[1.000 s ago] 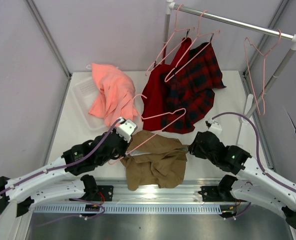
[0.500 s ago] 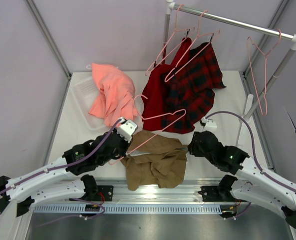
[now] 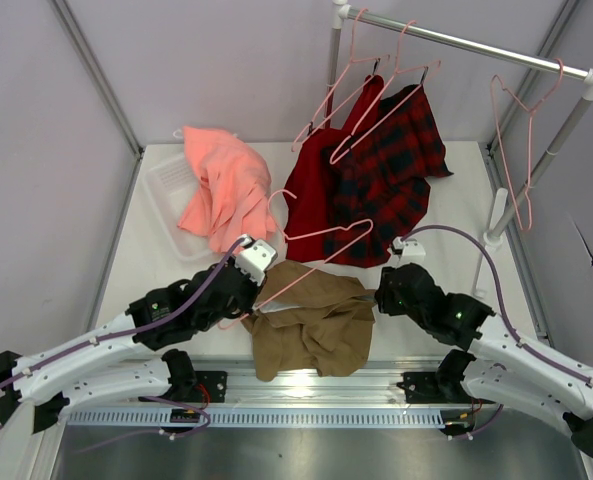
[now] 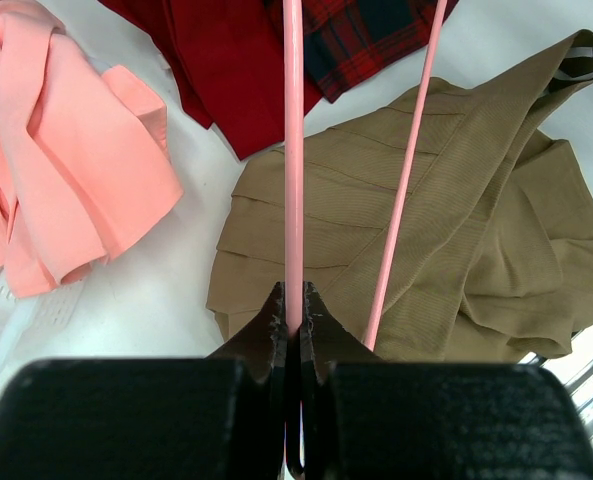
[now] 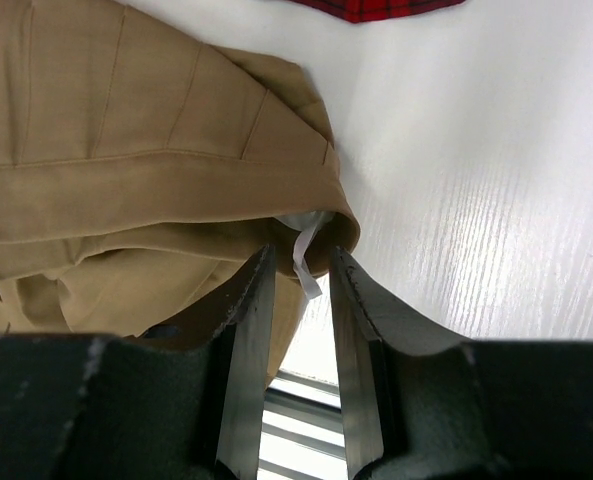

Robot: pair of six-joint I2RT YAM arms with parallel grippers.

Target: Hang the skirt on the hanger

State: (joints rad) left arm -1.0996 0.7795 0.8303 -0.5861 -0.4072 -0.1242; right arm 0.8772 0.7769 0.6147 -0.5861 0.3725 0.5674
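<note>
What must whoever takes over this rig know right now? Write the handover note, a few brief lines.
Left gripper: shut on the pink hanger, whose wires run above the khaki skirt.
Right gripper: open, its jaws on either side of the white label at the skirt's right corner, not clamped.
Skirt: crumpled on the table between the two arms.
Done: the hanger is in the left gripper.
Left: grip the skirt and get it onto the hanger.
</note>
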